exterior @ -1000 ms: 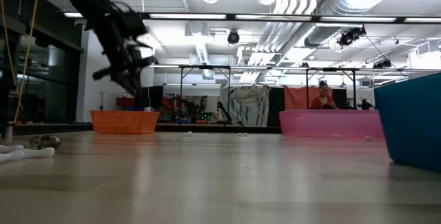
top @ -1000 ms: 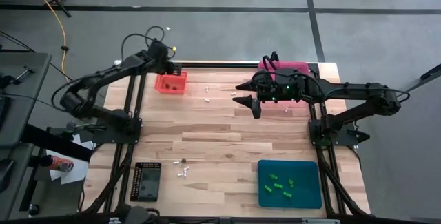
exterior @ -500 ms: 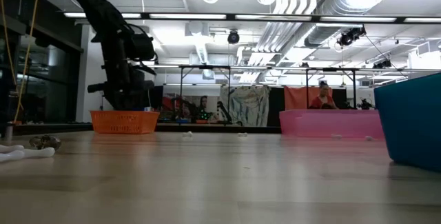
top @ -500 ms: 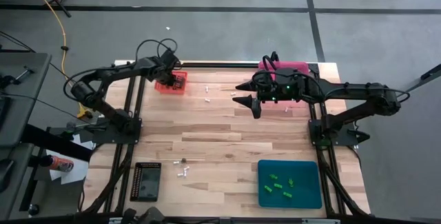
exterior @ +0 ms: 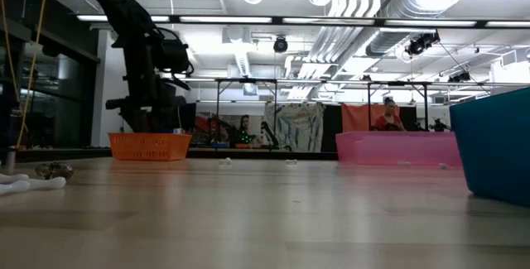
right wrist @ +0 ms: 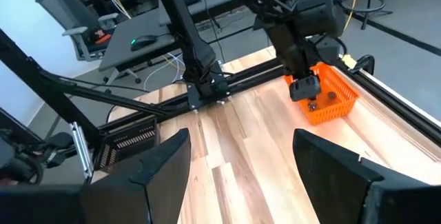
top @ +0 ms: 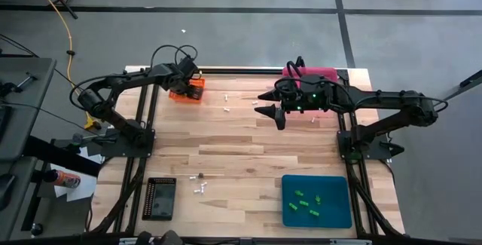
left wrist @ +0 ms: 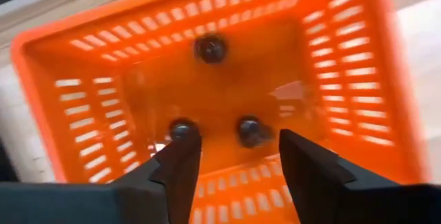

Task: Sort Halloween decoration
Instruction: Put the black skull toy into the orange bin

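L gripper (left wrist: 234, 158) hangs just above the orange tray (top: 187, 92) at the table's far left, fingers spread, nothing between them. Three dark trinkets (left wrist: 210, 47) lie on the tray floor. R gripper (top: 271, 111) hovers mid-table near the pink tray (top: 327, 73), fingers wide, empty. Green trinkets (top: 305, 203) sit in the teal tray (top: 339, 215); white ones (top: 227, 109) are scattered on the table (top: 241, 154).
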You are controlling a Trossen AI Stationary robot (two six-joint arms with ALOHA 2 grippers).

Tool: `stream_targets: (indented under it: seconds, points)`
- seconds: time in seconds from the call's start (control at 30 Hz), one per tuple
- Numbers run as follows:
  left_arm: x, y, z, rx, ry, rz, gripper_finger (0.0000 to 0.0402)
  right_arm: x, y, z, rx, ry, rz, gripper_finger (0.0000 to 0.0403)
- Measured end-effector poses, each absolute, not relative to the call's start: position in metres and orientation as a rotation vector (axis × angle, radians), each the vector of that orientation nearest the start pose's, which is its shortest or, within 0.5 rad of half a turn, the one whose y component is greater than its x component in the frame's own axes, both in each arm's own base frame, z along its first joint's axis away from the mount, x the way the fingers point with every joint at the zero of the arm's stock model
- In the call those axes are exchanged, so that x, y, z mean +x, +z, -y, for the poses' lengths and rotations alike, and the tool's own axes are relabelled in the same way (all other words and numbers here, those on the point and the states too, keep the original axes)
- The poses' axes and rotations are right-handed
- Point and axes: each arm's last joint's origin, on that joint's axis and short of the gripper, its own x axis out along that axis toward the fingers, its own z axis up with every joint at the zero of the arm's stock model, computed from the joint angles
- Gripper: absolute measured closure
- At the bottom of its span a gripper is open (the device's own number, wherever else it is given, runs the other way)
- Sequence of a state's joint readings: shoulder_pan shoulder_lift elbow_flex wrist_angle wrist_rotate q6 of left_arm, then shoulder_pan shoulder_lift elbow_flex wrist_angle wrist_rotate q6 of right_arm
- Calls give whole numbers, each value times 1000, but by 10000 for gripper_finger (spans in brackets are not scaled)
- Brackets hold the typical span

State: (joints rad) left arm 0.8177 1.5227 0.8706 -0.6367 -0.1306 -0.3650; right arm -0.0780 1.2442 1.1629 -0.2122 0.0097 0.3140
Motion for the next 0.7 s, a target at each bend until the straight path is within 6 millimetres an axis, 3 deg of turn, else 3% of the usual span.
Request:
stream_targets:
  seconds: [0.13, 0.3, 0.53, 0.7]
  points:
    - [184, 192, -195, -759, 982, -1044, 203, 276, 365, 22, 316, -129, -280, 155]
    - [185, 236, -182, -684, 948, -832, 201, 276, 365, 22, 315, -129, -280, 155]
    - [168, 308, -140, -552, 892, -430, 206, 276, 365, 22, 314, -130, -283, 155]
    - [150, 339, -113, -502, 889, -233, 206, 275, 363, 22, 315, -133, -303, 155]
